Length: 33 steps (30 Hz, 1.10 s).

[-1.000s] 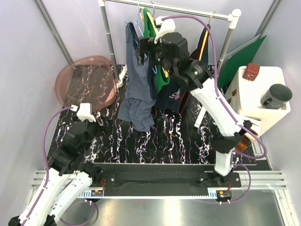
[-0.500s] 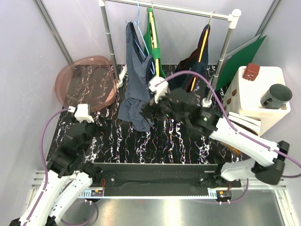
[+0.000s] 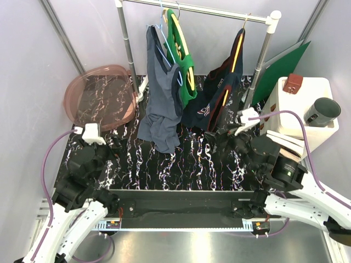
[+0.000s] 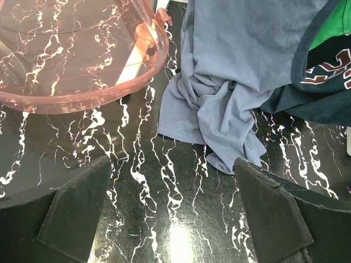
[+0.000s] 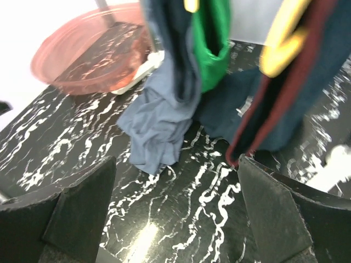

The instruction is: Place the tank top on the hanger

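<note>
The slate blue-grey tank top hangs from the rail on the thin light-blue hanger. Its lower end lies bunched on the black marbled table. It shows in the left wrist view and the right wrist view. My left gripper is open and empty, above the table to the left of the bunched hem. My right gripper is open and empty, well above the table at the right, facing the hanging clothes.
A green tank top on a yellow hanger and a dark navy top hang to the right on the same rail. A pink basin sits back left. A white box with a dark mug stands at the right.
My right arm has come down from the rail and pulled back to the right, well above the table. The tank top stays hanging. My left arm has barely moved.
</note>
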Each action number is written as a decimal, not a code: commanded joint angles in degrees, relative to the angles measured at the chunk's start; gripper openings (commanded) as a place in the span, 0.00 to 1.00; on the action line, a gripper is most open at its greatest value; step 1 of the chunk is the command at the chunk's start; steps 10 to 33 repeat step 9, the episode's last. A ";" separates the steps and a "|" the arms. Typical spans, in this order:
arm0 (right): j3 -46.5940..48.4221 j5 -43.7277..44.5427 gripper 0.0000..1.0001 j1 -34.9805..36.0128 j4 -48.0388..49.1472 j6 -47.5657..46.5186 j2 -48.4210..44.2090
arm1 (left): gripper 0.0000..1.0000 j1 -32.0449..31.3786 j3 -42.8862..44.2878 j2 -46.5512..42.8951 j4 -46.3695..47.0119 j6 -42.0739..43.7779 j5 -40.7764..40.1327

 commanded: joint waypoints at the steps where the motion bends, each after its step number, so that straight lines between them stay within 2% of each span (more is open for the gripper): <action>1: -2.40 6.18 1.00 -0.20 -1.96 3.91 -2.68 | 0.99 0.33 0.76 -0.27 2.65 0.03 -0.96; 33: -2.23 6.18 1.00 -0.20 -2.40 3.47 -0.94 | 0.99 0.33 0.58 -1.68 2.74 0.12 -2.37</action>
